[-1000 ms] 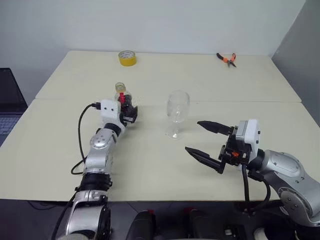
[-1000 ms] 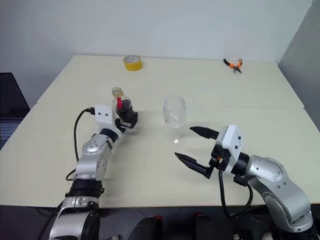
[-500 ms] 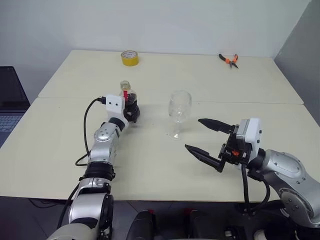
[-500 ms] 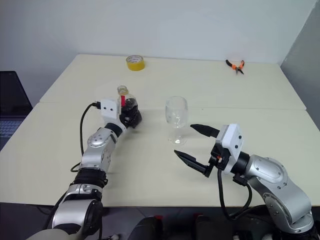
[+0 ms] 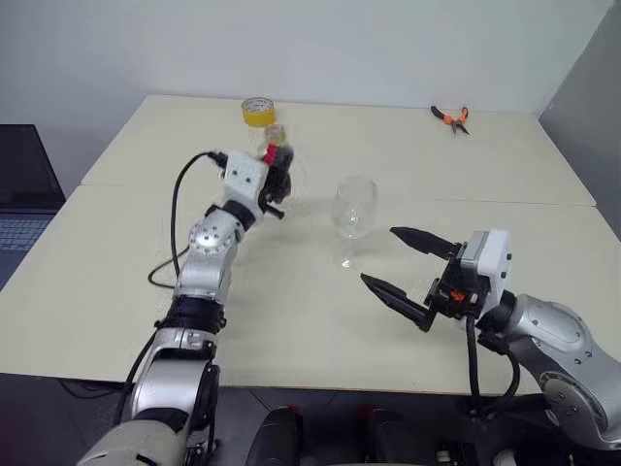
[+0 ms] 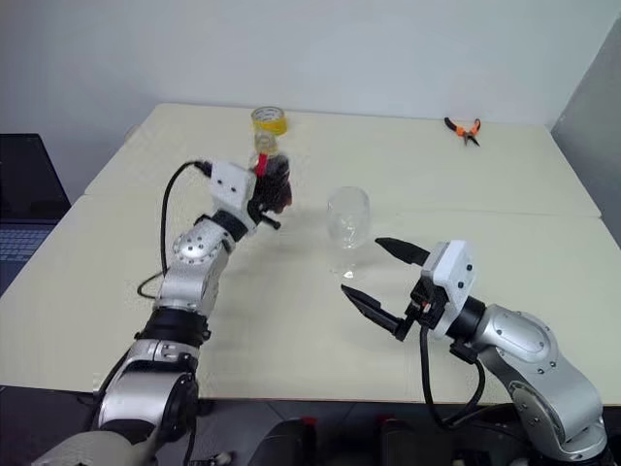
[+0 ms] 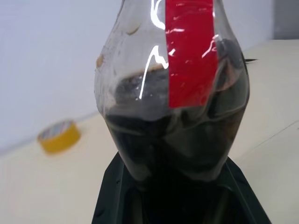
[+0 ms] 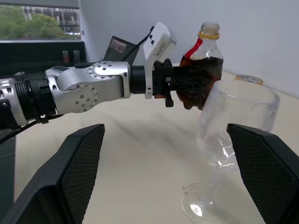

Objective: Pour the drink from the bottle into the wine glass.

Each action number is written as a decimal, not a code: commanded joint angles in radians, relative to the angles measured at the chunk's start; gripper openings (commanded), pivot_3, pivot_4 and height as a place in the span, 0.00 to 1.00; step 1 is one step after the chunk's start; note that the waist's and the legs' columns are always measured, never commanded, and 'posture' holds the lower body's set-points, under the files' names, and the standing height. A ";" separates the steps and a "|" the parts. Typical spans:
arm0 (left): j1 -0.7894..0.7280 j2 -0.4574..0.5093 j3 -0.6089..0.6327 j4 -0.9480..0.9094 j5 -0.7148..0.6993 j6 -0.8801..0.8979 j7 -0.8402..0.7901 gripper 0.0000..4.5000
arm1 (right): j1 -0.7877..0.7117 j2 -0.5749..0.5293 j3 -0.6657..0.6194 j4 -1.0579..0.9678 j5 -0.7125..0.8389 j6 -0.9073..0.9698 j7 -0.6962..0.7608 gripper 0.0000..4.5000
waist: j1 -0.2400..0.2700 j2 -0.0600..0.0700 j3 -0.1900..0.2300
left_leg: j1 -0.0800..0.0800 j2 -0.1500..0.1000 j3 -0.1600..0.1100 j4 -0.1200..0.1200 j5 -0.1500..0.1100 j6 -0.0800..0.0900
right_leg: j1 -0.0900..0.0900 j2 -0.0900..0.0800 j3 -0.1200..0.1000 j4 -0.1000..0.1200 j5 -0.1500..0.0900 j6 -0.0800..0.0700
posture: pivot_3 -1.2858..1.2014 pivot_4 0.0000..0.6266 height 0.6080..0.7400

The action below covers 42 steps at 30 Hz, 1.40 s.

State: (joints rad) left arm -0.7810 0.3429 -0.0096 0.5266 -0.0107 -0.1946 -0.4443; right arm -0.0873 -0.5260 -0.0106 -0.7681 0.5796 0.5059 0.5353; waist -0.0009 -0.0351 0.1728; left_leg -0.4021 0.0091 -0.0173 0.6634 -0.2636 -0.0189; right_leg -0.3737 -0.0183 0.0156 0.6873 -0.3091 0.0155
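Lifted off table, bulbous plastic bottle (image 5: pixel 277 167) clamped in left hand (image 5: pixel 275 189), right hand (image 5: pixel 408 267) wide

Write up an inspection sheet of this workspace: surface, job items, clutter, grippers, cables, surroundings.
Surface: cream table, a seam running across it.
Job's things: bottle with dark drink, upright and off the table in the left gripper, no cap on its mouth; wine glass upright on the table, no drink in it.
Clutter: yellow tape roll and orange-handled pliers at the far edge.
Grippers: left gripper shut on the bottle; right gripper open, beside the glass, holding nothing.
Cables: black cable looping along the left arm.
Surroundings: pale wall; laptop to the left.
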 commanded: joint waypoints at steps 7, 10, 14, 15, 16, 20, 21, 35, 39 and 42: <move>-0.187 0.047 -0.123 0.193 0.193 -0.314 0.015 0.17 | -0.080 0.103 0.037 0.017 -0.051 0.004 -0.117 1.00 | -0.004 0.000 0.000 | 0.000 0.000 0.000 -0.001 0.000 0.000 | -0.001 0.000 0.000 0.000 0.000 0.000 | 0.52 0.24 1.00; -0.227 0.058 -0.140 0.269 0.232 -0.387 0.043 0.17 | -0.108 0.131 0.054 0.031 -0.071 0.013 -0.147 1.00 | -0.003 0.000 0.000 | 0.000 0.000 0.000 -0.001 0.000 0.000 | -0.001 0.000 0.000 0.000 0.000 0.000 | 0.52 0.24 1.00; -0.261 0.069 -0.152 0.334 0.270 -0.456 0.072 0.17 | -0.133 0.146 0.067 0.042 -0.096 0.017 -0.173 1.00 | -0.003 0.000 0.000 | -0.001 0.000 0.001 0.000 0.000 0.000 | -0.002 0.000 0.000 -0.001 0.000 0.000 | 0.52 0.24 1.00; -0.267 0.075 -0.159 0.344 0.285 -0.482 0.080 0.17 | -0.137 0.143 0.074 0.045 -0.109 0.015 -0.172 1.00 | -0.003 0.000 0.000 | -0.001 0.000 0.001 0.000 0.000 0.000 | -0.002 0.000 0.000 -0.001 0.000 0.000 | 0.52 0.24 1.00; -0.273 0.085 -0.169 0.353 0.305 -0.511 0.086 0.17 | -0.133 0.134 0.082 0.048 -0.120 0.010 -0.164 1.00 | -0.002 0.000 0.000 | -0.002 0.000 0.000 0.000 0.000 0.000 | -0.002 0.000 0.000 -0.001 0.000 0.000 | 0.52 0.24 1.00; -0.288 0.115 -0.189 0.385 0.353 -0.588 0.116 0.17 | -0.110 0.110 0.100 0.051 -0.146 -0.007 -0.131 1.00 | -0.002 0.000 0.000 | -0.002 0.000 0.000 0.000 0.000 0.000 | -0.003 0.000 -0.001 -0.001 0.000 0.000 | 0.52 0.24 1.00; -0.292 0.121 -0.195 0.391 0.364 -0.603 0.122 0.17 | -0.108 0.111 0.100 0.051 -0.147 -0.008 -0.129 1.00 | -0.002 0.000 0.000 | -0.003 0.000 0.000 0.000 0.000 0.000 | -0.003 0.000 -0.001 -0.001 0.000 0.000 | 0.52 0.24 1.00; -0.345 0.186 -0.269 0.462 0.531 -0.713 0.280 0.17 | -0.139 0.193 0.110 0.119 -0.202 -0.073 -0.150 1.00 | -0.002 0.000 0.000 | -0.006 0.000 0.001 0.001 0.000 0.000 | -0.007 0.000 -0.002 0.003 0.000 0.000 | 0.52 0.24 1.00; -0.362 0.196 -0.289 0.477 0.571 -0.723 0.323 0.17 | -0.152 0.223 0.125 0.149 -0.234 -0.095 -0.158 1.00 | -0.002 0.000 0.000 | -0.006 0.000 0.001 0.001 0.000 0.000 | -0.008 0.000 -0.002 0.003 0.000 0.000 | 0.52 0.24 1.00; -0.373 0.201 -0.303 0.487 0.593 -0.731 0.351 0.17 | -0.157 0.238 0.131 0.159 -0.249 -0.102 -0.160 1.00 | -0.002 0.000 0.000 | -0.007 -0.001 0.002 0.001 0.000 0.000 | -0.011 0.000 -0.002 0.004 0.000 0.000 | 0.52 0.24 1.00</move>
State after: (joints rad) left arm -1.1065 0.5275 -0.3190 1.0284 0.5788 -0.9047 -0.1306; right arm -0.2236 -0.2929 0.1210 -0.5896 0.3348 0.4337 0.3825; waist -0.0033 -0.0348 0.1731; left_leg -0.4109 0.0085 -0.0153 0.6648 -0.2632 -0.0186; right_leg -0.3860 -0.0183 0.0138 0.6925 -0.3091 0.0154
